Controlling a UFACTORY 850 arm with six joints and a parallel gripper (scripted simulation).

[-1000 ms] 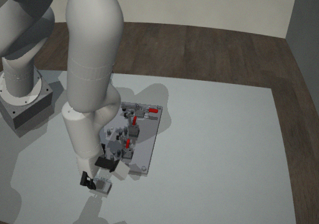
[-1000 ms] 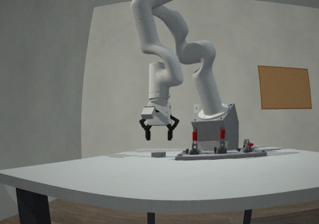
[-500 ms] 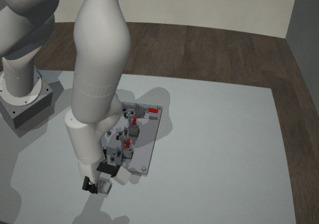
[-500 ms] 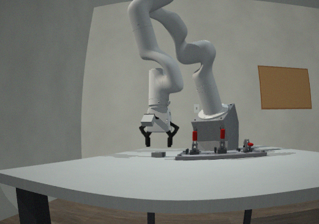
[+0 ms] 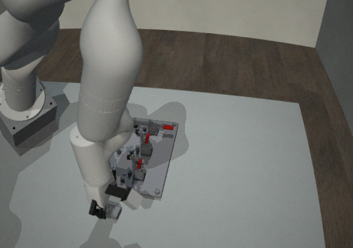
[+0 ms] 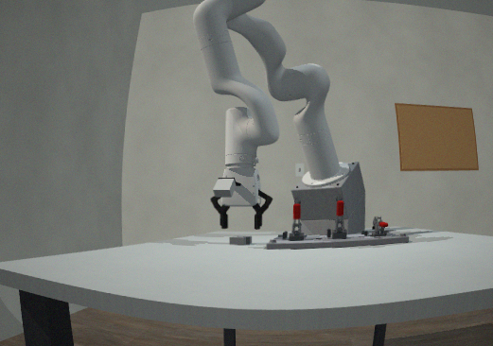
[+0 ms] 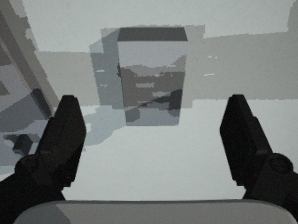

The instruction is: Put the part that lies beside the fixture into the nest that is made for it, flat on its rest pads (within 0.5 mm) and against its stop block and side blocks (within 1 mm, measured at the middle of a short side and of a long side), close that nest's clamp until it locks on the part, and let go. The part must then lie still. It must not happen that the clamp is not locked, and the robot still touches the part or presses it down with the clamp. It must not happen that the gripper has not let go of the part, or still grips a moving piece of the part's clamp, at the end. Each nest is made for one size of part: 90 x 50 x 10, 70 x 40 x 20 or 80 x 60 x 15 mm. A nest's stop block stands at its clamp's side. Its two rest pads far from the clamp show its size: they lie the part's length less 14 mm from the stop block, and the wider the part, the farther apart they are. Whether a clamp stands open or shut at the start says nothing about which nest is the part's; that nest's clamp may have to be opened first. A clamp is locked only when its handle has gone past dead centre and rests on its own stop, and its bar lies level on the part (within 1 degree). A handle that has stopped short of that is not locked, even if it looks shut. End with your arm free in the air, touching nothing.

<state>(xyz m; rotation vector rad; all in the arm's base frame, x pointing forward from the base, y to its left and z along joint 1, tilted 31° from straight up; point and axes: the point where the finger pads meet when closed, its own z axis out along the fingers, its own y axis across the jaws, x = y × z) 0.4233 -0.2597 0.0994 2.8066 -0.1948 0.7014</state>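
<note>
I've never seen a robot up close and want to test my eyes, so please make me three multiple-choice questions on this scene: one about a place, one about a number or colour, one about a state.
1. Where is the loose grey block?
A. On the fixture plate
B. On the table beside the fixture plate
C. On the robot's base

2. What colour are the clamp handles' grips?
A. Red
B. Yellow
C. Green

3. How is the gripper?
A. Shut on the block
B. Shut on nothing
C. Open

Key:
1 B: the block lies on the tabletop, off the fixture plate.
2 A: all three grips show red.
3 C: the gripper has its fingers wide apart, nothing between them.
</note>
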